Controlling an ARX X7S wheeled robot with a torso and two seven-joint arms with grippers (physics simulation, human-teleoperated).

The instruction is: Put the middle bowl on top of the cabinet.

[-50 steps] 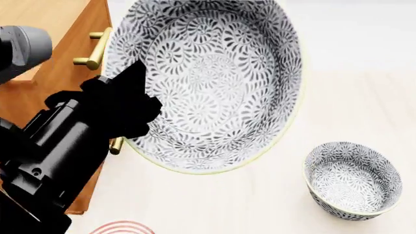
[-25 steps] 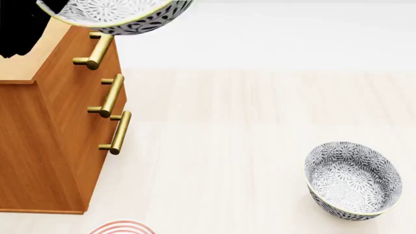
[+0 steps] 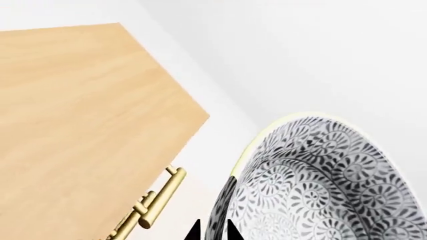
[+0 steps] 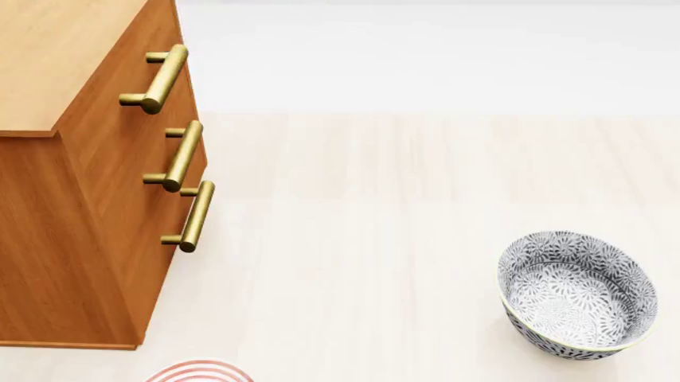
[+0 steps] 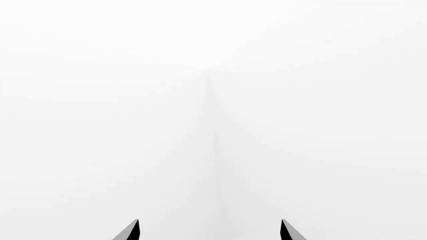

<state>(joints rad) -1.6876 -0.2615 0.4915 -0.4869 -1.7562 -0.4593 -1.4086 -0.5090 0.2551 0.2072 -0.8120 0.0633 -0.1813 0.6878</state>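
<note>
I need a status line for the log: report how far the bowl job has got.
Done: the middle bowl is off the floor, gripped at its rim by the left gripper. In hand: it hangs beside the cabinet, just past its top edge and top brass handle. Left: carry it over the bare wooden top, set it down, release. Another bowl sits on the floor; the right gripper is open and idle.
</note>
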